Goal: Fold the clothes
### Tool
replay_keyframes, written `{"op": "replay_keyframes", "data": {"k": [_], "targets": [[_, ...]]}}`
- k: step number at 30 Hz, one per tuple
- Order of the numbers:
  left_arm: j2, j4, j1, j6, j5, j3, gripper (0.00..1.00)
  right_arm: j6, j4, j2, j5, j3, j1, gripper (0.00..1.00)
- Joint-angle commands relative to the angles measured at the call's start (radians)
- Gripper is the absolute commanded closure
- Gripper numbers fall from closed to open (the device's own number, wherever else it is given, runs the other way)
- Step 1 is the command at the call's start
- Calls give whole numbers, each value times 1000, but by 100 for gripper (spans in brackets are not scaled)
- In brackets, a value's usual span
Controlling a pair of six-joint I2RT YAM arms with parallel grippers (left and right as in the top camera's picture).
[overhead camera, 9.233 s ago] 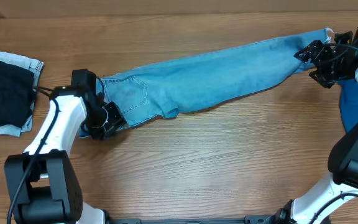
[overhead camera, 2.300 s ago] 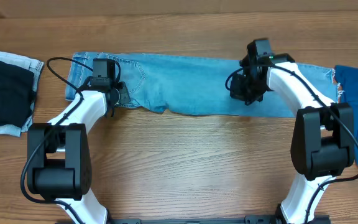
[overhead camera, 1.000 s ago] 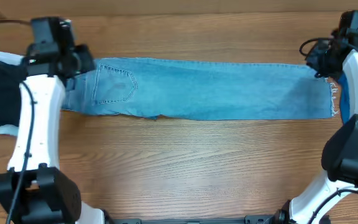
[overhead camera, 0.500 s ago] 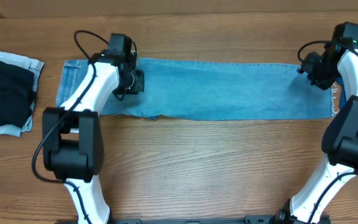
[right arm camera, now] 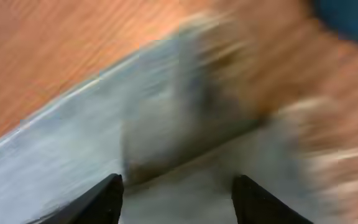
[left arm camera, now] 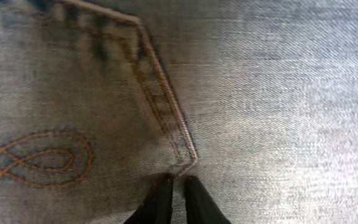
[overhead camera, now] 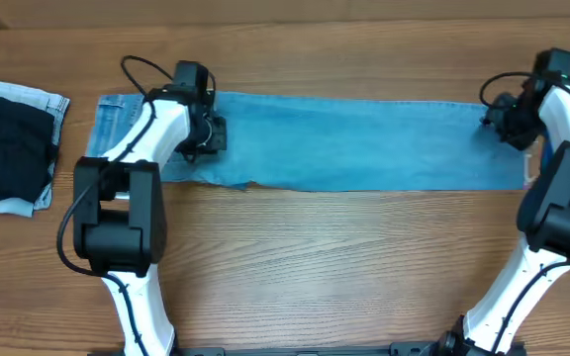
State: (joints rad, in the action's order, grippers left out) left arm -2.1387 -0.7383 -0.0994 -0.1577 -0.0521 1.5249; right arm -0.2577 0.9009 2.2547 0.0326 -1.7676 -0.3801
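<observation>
Your jeans (overhead camera: pixel 364 143) lie flat on the counter (overhead camera: pixel 315 267) as one long light-blue band. They run left to right across its far half, with the waist at the left end and the hem at the right. The near edge is slightly ragged toward the left and straighter toward the right. Close up, the denim (left arm camera: pixel 278 93) shows a fine pale weave. A back pocket (left arm camera: pixel 55 124) is outlined in tan double stitching, with a looped tan figure sewn on its face.

Your left hand (overhead camera: pixel 206 133) sits over the waist end, just right of the waistband. In the left wrist view the left hand (left arm camera: pixel 176 196) has its fingers (left arm camera: pixel 160 199) drawn together with only a sliver between them. The tips rest against the cloth right at the pocket's pointed corner. You cannot tell whether any fold is pinched between them.

Your right hand (overhead camera: pixel 508 117) is at the far right corner of the band, by the hem. The right wrist view is badly blurred, yet the right hand (right arm camera: pixel 179 199) plainly has its fingers (right arm camera: pixel 104 196) partly open. Pale denim shows between them and they grip nothing. Whether the tips touch the cloth is unclear.

Well to the left, apart from the jeans, a small pile (overhead camera: pixel 8 148) sits at the counter's edge. It is a dark navy piece lying on lighter denim.
</observation>
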Motion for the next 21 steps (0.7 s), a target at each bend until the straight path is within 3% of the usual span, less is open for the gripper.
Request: {"op": "replay_keyframes", "data": {"k": [1,5,11,16,18,19,21], "targets": [[-48,-47,125,-22,114,-11,90,3,26,29,-32,-5,-42,40],[-48,-93,183,-22,137,-16,91,3,49,48,-50,-6,-62,40],[-48,-74,156,5,122,-16,87,136,44,19,67,-7,-58,30],[-48,-68,105,5,122,-16,85,273,80,19,274,-5,-59,46],[-48,-68,98,5,122,-16,85,320,98,19,315,-5,-59,48],[-48,-68,97,5,112,-16,83,339,107,19,330,-5,-59,48],[-42,-66,97,10,95,-9,64,342,114,19,336,-5,-59,48]]}}
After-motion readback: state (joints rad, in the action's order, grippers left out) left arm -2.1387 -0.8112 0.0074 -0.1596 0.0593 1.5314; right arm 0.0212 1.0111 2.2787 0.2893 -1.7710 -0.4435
